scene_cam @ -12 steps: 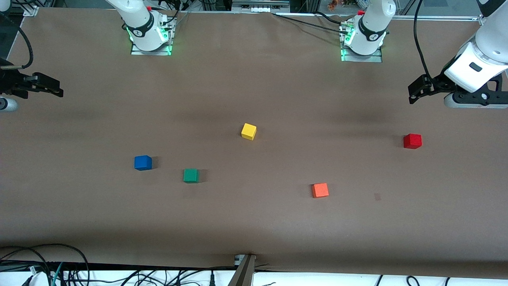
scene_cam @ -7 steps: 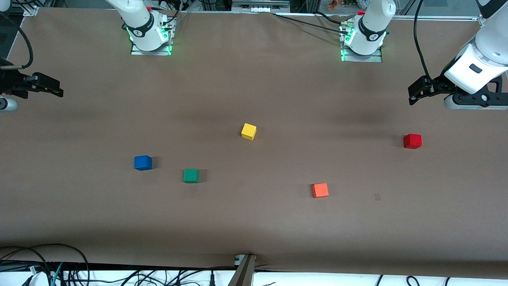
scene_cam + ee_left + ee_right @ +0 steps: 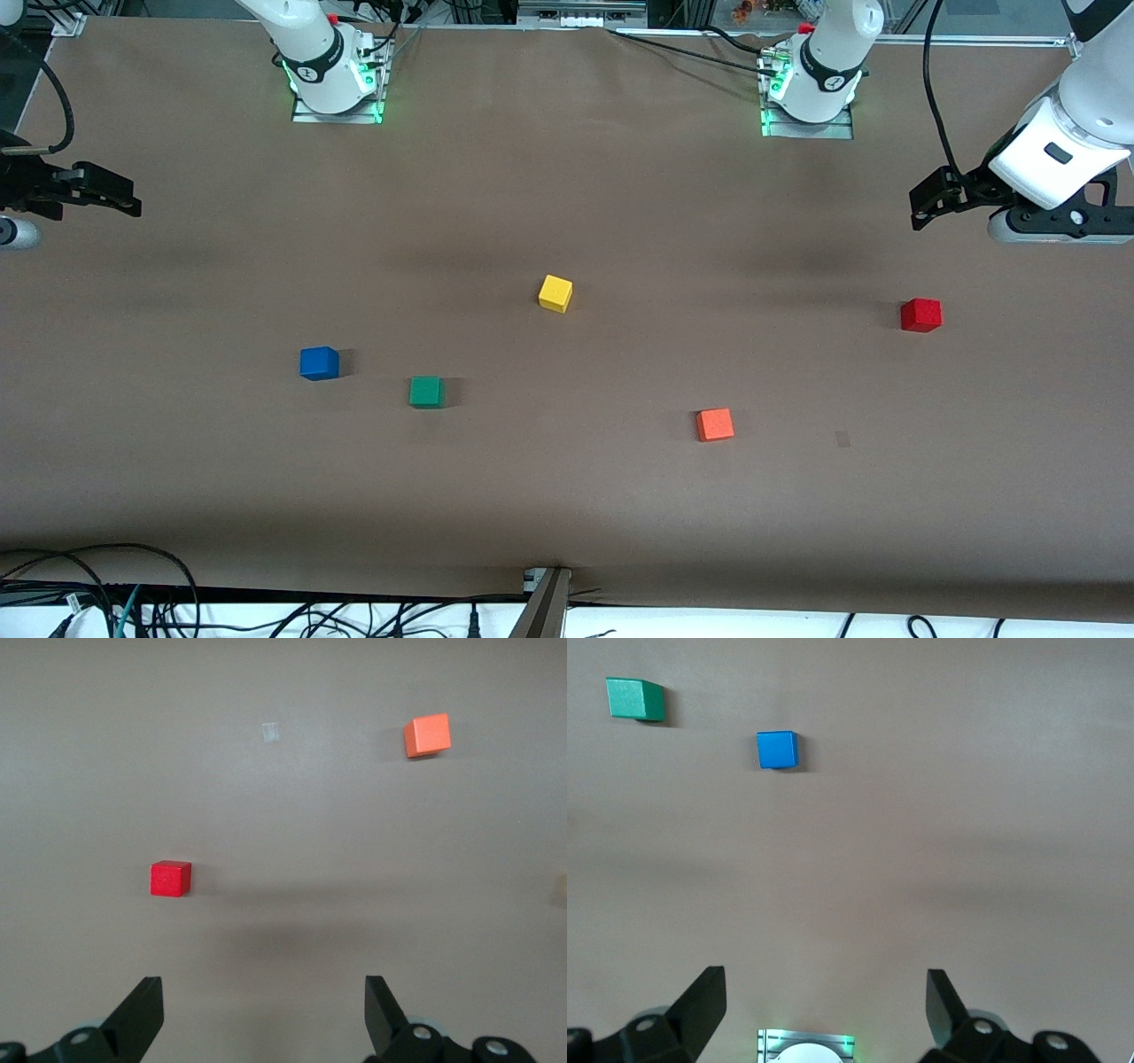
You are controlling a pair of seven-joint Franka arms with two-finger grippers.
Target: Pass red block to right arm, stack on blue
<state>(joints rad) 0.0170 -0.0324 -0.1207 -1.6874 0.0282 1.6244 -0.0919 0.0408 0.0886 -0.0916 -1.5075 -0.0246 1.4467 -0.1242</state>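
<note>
Brown surface, five blocks loose on it. Right end effector waits spread and empty at its own end. Left end effector, spread wide and empty, hangs near the red block, which sits toward the left arm's end. Centre over it, square fingers to its faces, descend straight. Blue block is well apart, beside green.

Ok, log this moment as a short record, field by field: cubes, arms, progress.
red block: on table, left arm's end, untouched
blue cube: on table, right arm's end, nothing on it
green cube: beside blue cube
yellow cube: mid-table
orange cube: nearest the front camera
left tool: open, empty, raised above table near red block
right tool: open, empty, waiting
progress: no pickup yet
</note>
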